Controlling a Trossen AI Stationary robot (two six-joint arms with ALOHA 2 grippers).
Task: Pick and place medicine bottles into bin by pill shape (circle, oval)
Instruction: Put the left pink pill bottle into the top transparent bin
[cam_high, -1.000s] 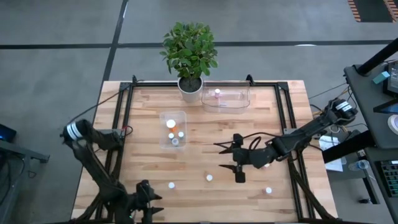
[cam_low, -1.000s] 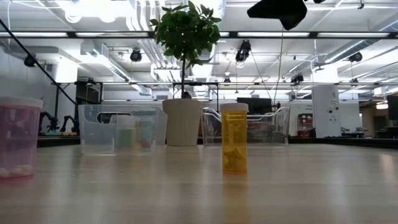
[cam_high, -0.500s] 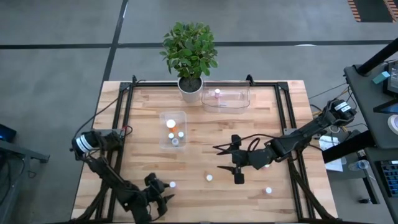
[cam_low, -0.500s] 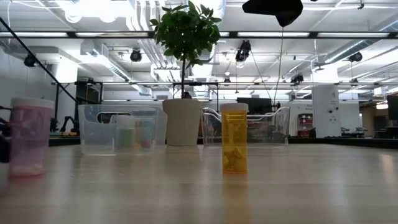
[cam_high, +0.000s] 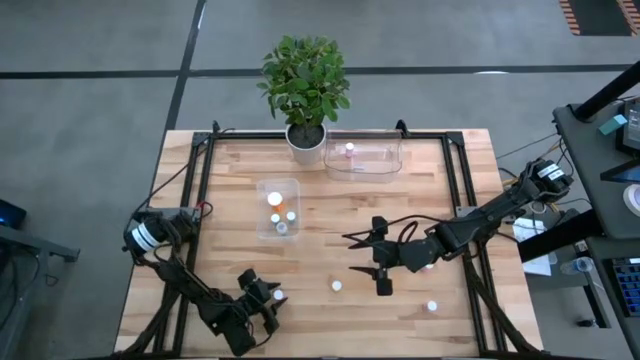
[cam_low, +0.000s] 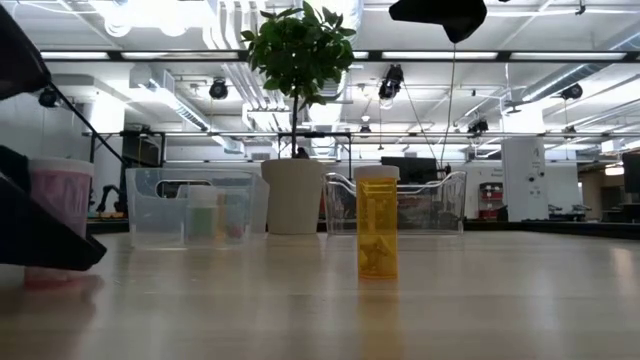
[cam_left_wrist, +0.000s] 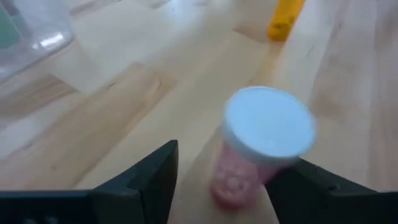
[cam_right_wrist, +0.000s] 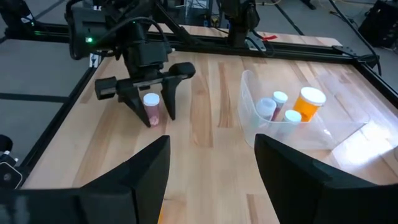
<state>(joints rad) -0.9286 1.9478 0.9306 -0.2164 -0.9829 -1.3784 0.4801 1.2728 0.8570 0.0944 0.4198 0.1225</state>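
The wooden table (cam_high: 420, 190) carried everything. A plant pot (cam_high: 306, 140) stood at its far edge beside a clear bin (cam_high: 364, 158); a second bin (cam_high: 278, 208) sat nearer the middle, its contents hard to make out. The left gripper (cam_high: 268, 300), low near the front edge, had its fingers apart around a pink bottle (cam_left_wrist: 258, 149). The right gripper (cam_high: 352, 254) hung spread open mid-table, empty. An orange bottle (cam_low: 377, 235) stood apart.
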